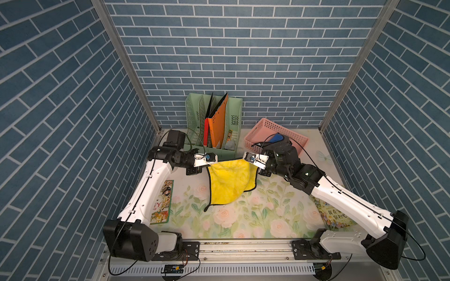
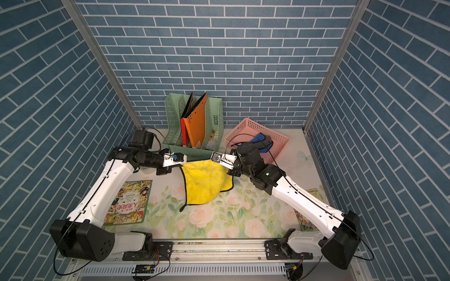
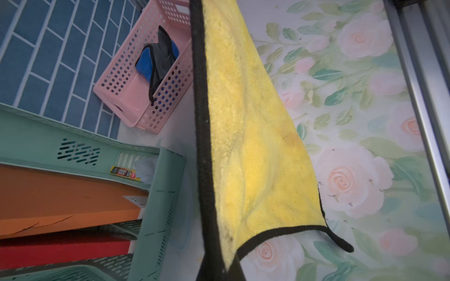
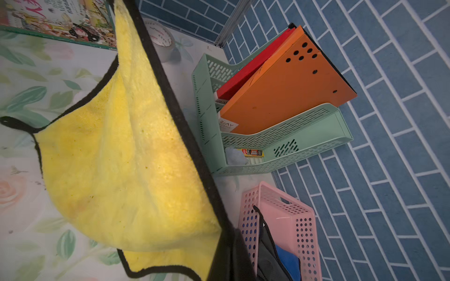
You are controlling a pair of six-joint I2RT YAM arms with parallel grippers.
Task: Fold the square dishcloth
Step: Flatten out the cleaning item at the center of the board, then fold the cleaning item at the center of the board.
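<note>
- Over the back of the floral table point(image 1: 243, 219), the yellow dishcloth point(image 1: 229, 185) hangs between both arms. Its top edge is stretched and its lower part swings above the tabletop toward the front.
- left gripper point(image 1: 210, 163) is clamped tight on one top corner of the dishcloth, and right gripper point(image 1: 248, 161) is clamped tight on the other. The fingertips are mostly hidden under the wrist mounts in both top views, but the taut edge runs straight from one to the other.
- Step in hand, my read: carry the held edge forward and lay it over the trailing edge for a first half fold.
- To do it well:
  - Move both arms together at equal height and keep the top edge taut so the middle doesn't sag.
  - The lower flap point(image 1: 250, 185) looks tucked under itself, so flatten it first.
  - Match trim to trim, and let go only once the corners are down.
- Watch the green file rack point(image 1: 235, 126) and pink basket point(image 1: 267, 127) just behind; don't swing backward.
- Materials:
  - The dishcloth is thick plush microfibre, fluffy and limp, with faint darker blotches.
  - A black stitched trim point(image 3: 202, 121) runs all round it, and a small black loop point(image 3: 341, 243) sits at a low corner.
  - The rack and basket are rigid perforated plastic.
  - The tabletop is smooth with a printed pattern.
</note>
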